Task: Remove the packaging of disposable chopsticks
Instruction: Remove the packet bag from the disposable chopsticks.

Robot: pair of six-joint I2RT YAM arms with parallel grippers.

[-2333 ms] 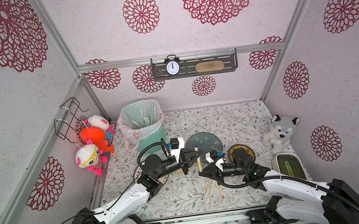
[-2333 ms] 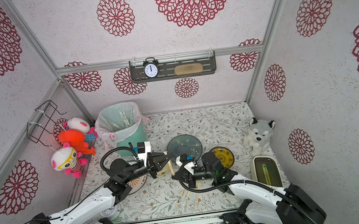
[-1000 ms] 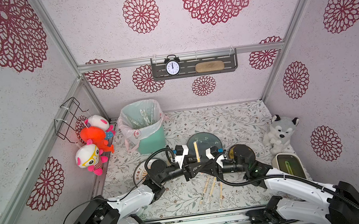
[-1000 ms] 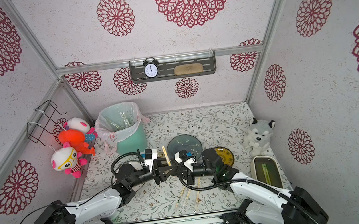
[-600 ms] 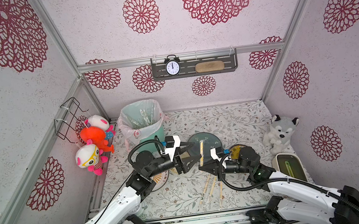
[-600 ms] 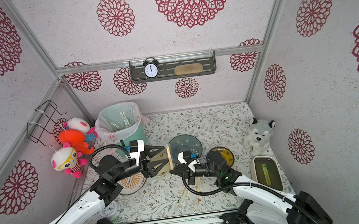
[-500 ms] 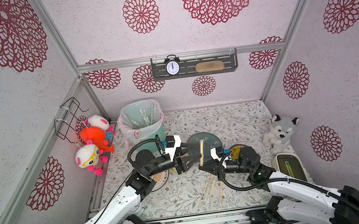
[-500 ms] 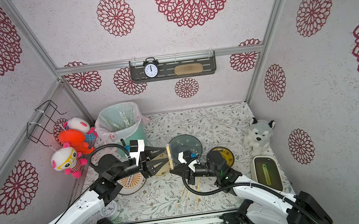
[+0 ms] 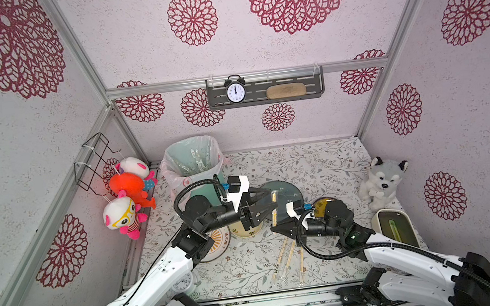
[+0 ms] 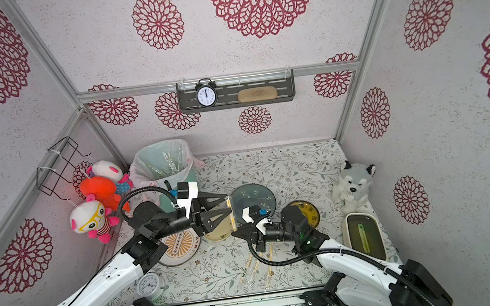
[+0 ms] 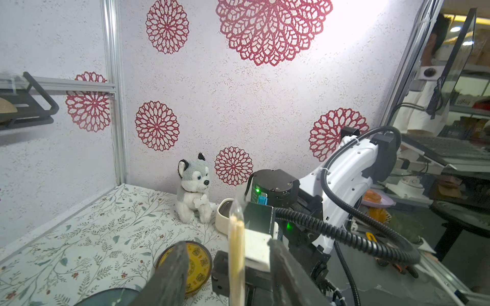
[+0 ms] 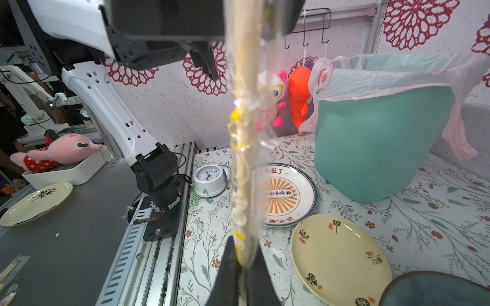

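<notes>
Plastic sleeve [image 12: 242,159] holding 2 chopsticks [image 11: 236,238] is standing upright; my right hand [image 12: 244,254] is pinching its lower end, my left hand [image 9: 274,201] is gaping open around its top.

**Left arm climbs up the sticks**

One second ago the left gripper [image 9: 275,201] sat low, right beside the right gripper [image 9: 273,228] at the bottom end of the wrapped chopsticks [image 9: 273,215]. The left arm has lifted. Now its jaws sit higher, one on each side of the sticks' top part. In the last half second it crept up only a little.
</notes>
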